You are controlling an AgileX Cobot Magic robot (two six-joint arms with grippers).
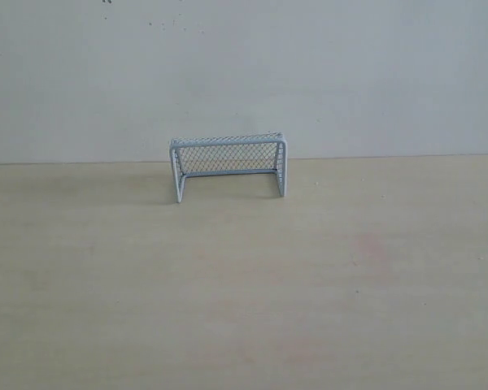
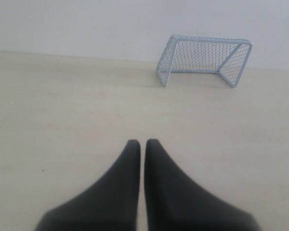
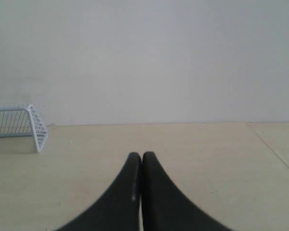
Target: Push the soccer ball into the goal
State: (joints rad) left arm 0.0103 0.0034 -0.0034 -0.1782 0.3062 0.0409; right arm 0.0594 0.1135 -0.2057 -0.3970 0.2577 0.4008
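Observation:
The goal [image 1: 228, 165] stands at the far side of the pale wooden table, against the white wall, its mouth facing the near edge. It also shows in the left wrist view, goal [image 2: 204, 58], and partly at the frame edge in the right wrist view, goal [image 3: 20, 126]. The soccer ball is in none of the views. My left gripper [image 2: 142, 142] is shut with nothing between its black fingers, well short of the goal. My right gripper [image 3: 141, 155] is shut too and empty, off to the goal's right. Neither gripper appears in the exterior view.
A white wall [image 1: 244, 73] closes off the table behind the goal. A seam or table edge [image 3: 274, 149] runs along the right side in the right wrist view. A faint pinkish stain [image 1: 370, 244] marks the tabletop.

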